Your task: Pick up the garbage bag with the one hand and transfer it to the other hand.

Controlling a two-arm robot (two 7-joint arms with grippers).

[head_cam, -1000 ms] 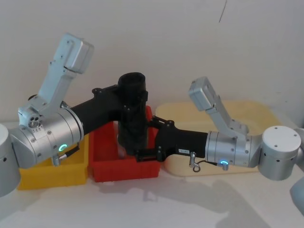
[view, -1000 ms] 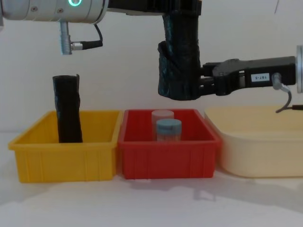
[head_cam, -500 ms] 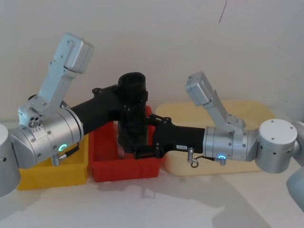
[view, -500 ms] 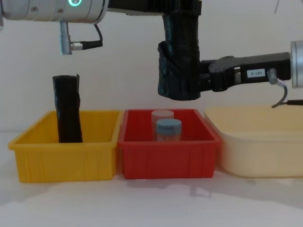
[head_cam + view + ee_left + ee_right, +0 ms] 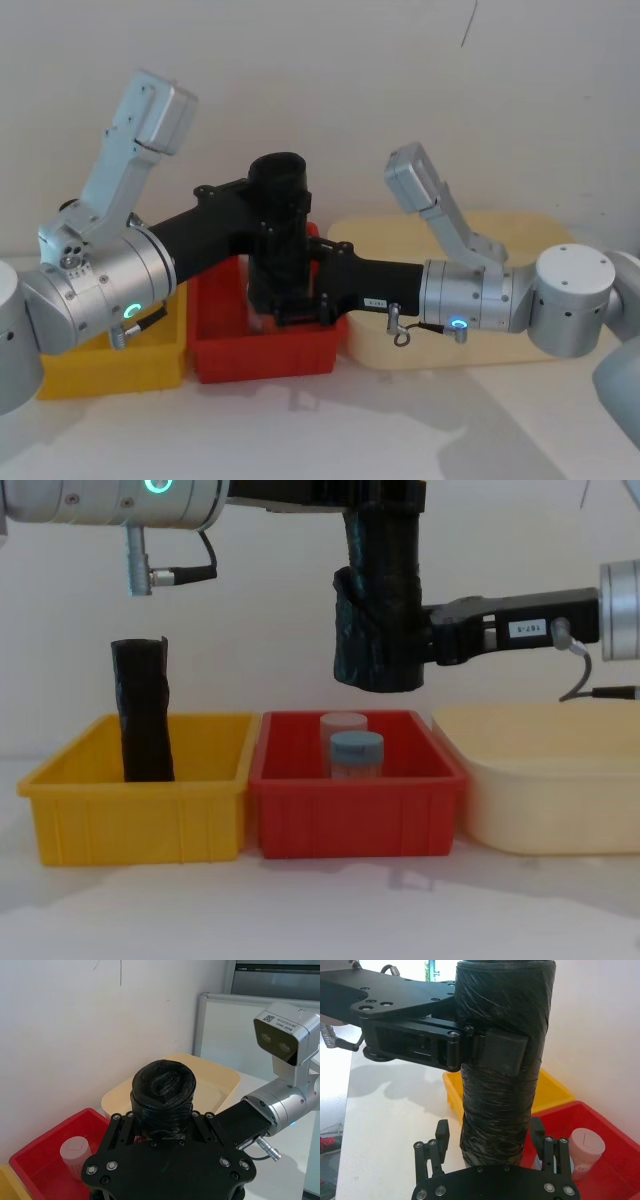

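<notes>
Since half a second earlier, the right hand (image 5: 490, 1130) has been carried toward 9 o'clock. Its long black fingers are now set to either side of the lower part of the garbage bag (image 5: 380, 610). They are spread apart, and a gap is seen between one finger and the film.

Nearest, a bare strip of the white counter (image 5: 320, 910) is left open along the front. Behind it three containers are lined up just beside one another. A yellow plastic bin (image 5: 140, 810) is placed at 9 o'clock, a red bin (image 5: 355, 810) in the middle, and a cream tub (image 5: 540, 800) with rounded corners at 3 o'clock. A slim black roll (image 5: 143, 710) of crinkled film is stood upright in the yellow bin. In the red bin a small blue-capped jar (image 5: 357, 755) is set in front of a pale pink-capped one (image 5: 343, 723). Nothing can be made out inside the tub.

Above the red bin the garbage bag is held upright in the air, a thick glossy cylinder with a loose flap on its side. Its lower end is kept well clear of the jar caps and the bin's rim. The left hand (image 5: 161, 1120) is clamped on the upper part of the bag, reached in from 9 o'clock. A cable with a silver plug (image 5: 135, 565) is hung from its silver-grey arm. The right hand is reached in level from 3 o'clock, and a small white label (image 5: 527, 629) is carried on it. A plain pale wall (image 5: 250, 630) is seen behind.
</notes>
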